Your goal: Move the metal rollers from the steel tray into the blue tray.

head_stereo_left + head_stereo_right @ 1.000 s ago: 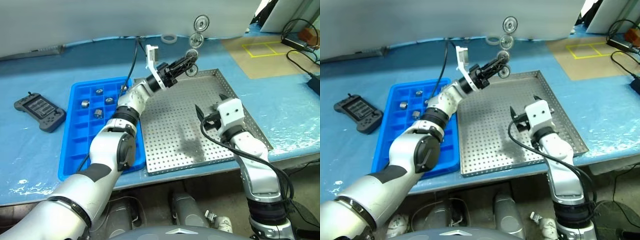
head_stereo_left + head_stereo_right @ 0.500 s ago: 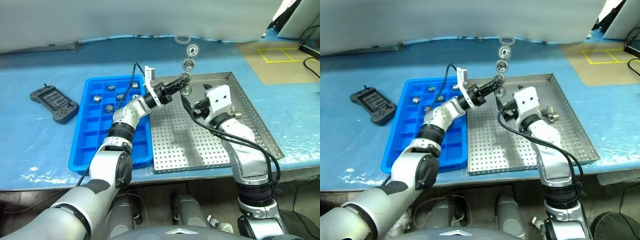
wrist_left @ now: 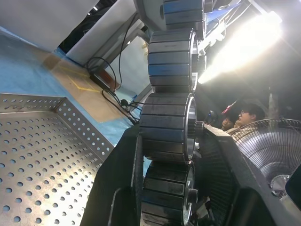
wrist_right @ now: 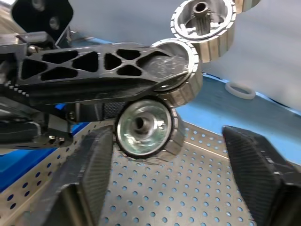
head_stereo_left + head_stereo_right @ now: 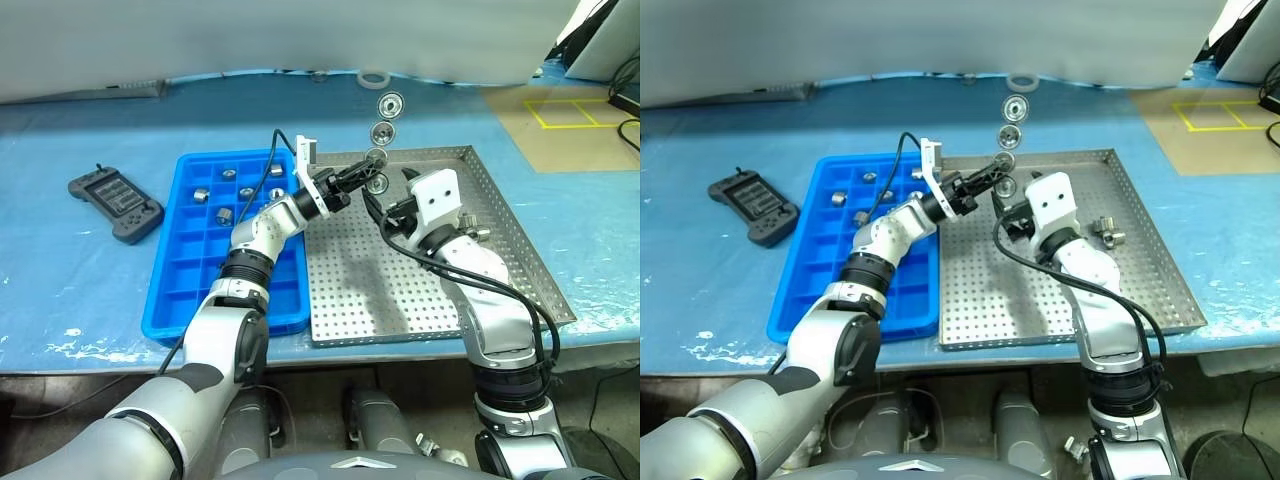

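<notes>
My left gripper (image 5: pixel 368 172) is shut on a column of several metal rollers (image 5: pixel 381 132) that cling together, held above the far edge of the steel tray (image 5: pixel 520 240). The lowest roller (image 4: pixel 146 128) hangs just under the left fingers (image 4: pixel 108 66). My right gripper (image 4: pixel 167 136) is open, with one finger on each side of that lowest roller and a gap on both sides. Two more rollers (image 5: pixel 1106 232) lie on the steel tray's perforated floor. The blue tray (image 5: pixel 190 290) stands left of it, with several rollers (image 5: pixel 224 212) in its far compartments.
A black handheld controller (image 5: pixel 115 193) lies left of the blue tray. A white tape ring (image 5: pixel 374 77) sits at the table's far edge. A yellow-taped square (image 5: pixel 565 110) marks the far right. People (image 3: pixel 240 117) and a fan (image 3: pixel 268 146) show in the background.
The head camera has turned. My right gripper has come up from the tray's middle to the hanging rollers and now straddles the lowest one. My left gripper has sunk a little with the column.
</notes>
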